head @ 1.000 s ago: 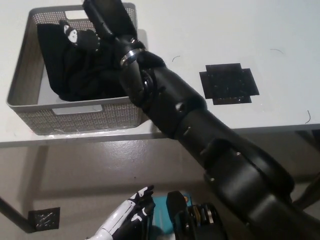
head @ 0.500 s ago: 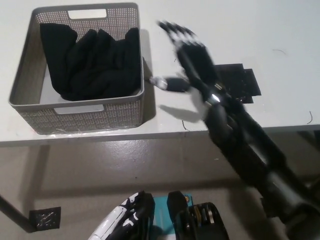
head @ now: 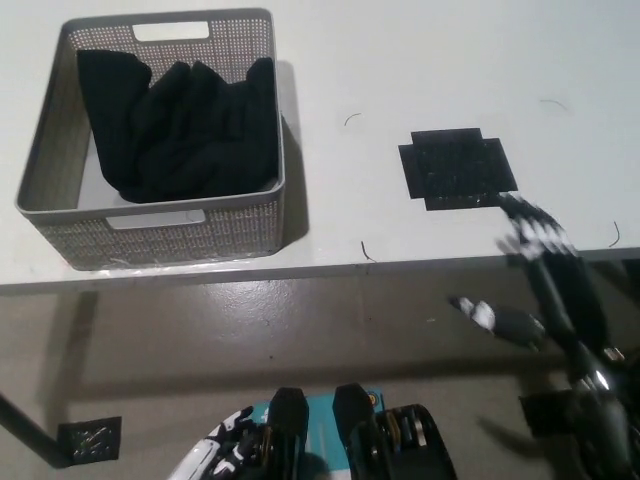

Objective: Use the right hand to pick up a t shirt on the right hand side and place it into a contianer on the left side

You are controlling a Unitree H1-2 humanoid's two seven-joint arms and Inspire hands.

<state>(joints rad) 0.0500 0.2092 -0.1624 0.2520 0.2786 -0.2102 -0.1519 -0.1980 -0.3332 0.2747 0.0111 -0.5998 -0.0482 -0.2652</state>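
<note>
- Presently, head view: the black shirt (head: 180, 125) lies bunched inside the grey basket (head: 60, 215), filling most of it, with part of the basket floor bare at the left.
- The basket stands on the left part of the white desk (head: 350, 60), close to the near edge.
- The right robot hand (head: 545, 275) is at the desk's near right edge, partly past it, motion-blurred; it is released, fingers spread and holding nothing.
- It is well apart from the basket and shirt.
- A black patch (head: 457, 168) lies flat on the desk, just above the right robot hand and not touching it.
- The left robot hand (head: 232, 458) rests low at the bottom left, below the desk; only part shows, and I cannot tell whether it is released or clenched.
</note>
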